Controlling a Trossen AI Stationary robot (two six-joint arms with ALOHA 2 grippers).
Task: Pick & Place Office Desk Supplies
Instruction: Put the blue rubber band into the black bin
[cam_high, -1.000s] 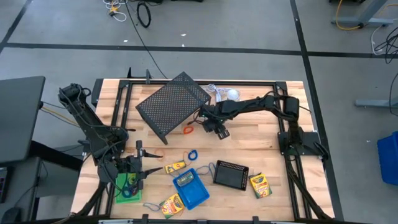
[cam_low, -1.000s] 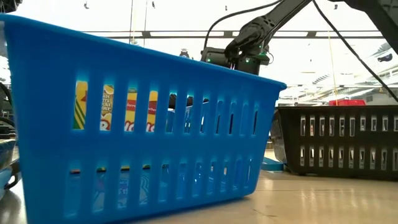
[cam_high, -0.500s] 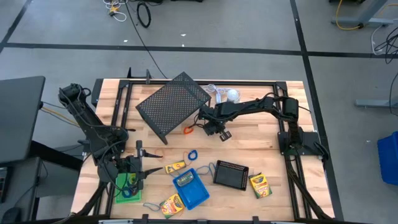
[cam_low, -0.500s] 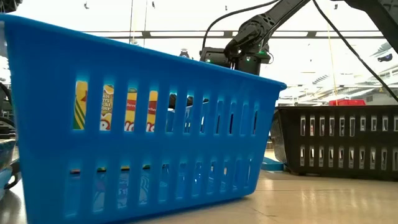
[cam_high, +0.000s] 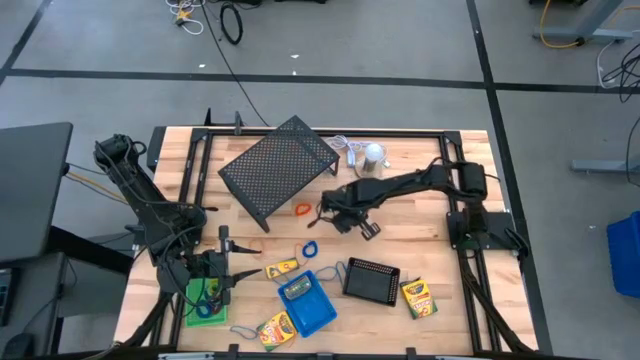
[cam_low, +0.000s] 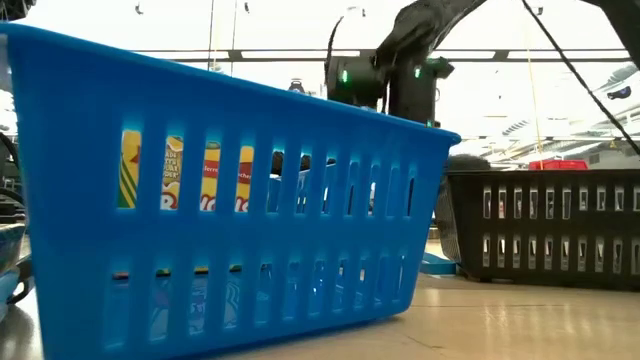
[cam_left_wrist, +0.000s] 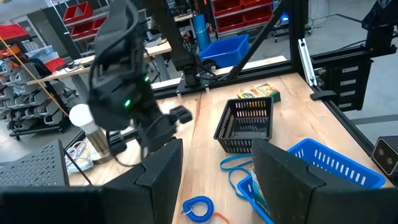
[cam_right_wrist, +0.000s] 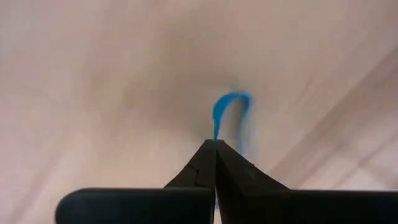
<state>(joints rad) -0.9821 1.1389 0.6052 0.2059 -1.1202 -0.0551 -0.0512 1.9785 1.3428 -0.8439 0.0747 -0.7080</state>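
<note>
Overall, the wooden table (cam_high: 400, 215) sits on a grey floor marked with dark lines, with cables lying beyond its far edge. Shelving with red bins shows in the room behind, seen from the left wrist. On the table: a large black mesh rack (cam_high: 277, 166) at the far side, a silver dome (cam_high: 372, 153) beside it, a blue tray (cam_high: 308, 303) and a black mesh tray (cam_high: 371, 280) near the front, crayon boxes (cam_high: 417, 296) around them, and an orange loop (cam_high: 302, 209) by the rack. The right gripper (cam_right_wrist: 215, 149) reaches low across mid-table, fingers pinched tight on a blue loop (cam_right_wrist: 229, 111) against the wood. The left gripper (cam_high: 222, 266) waits over the front left corner beside a green tray (cam_high: 196, 312), fingers parted and empty.
</note>
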